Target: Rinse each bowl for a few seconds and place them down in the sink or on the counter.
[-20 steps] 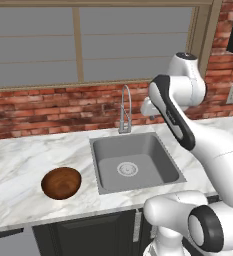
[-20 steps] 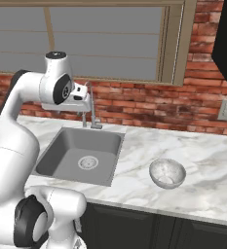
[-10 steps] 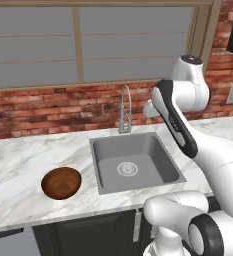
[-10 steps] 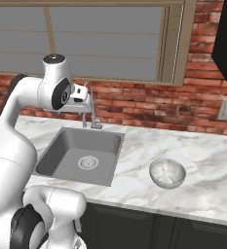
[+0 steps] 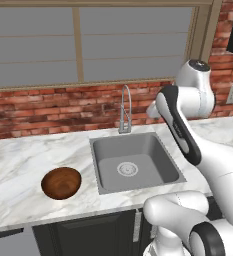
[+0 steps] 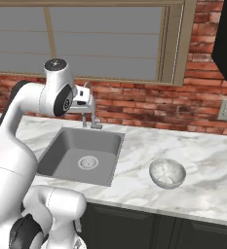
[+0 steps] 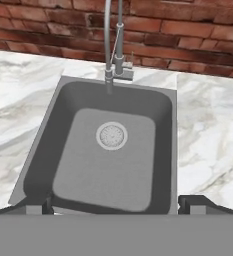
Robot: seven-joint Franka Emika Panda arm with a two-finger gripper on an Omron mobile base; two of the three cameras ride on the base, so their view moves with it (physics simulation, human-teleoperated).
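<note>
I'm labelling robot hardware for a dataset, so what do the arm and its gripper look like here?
The arm is glossy white, built of rounded, tube-like links with dark grey-black bands at the joints and a dark cap on its top joint. No loose cables or legible markings show. The gripper has two small dark, blocky finger tips; its white hand carries small dark details.

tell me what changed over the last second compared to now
Only the arm moved: its upper part swung a little to the right in the left base view and drew back from the faucet, and the gripper opened wider with nothing in it. The brown bowl, the pale bowl and the sink stayed put.
</note>
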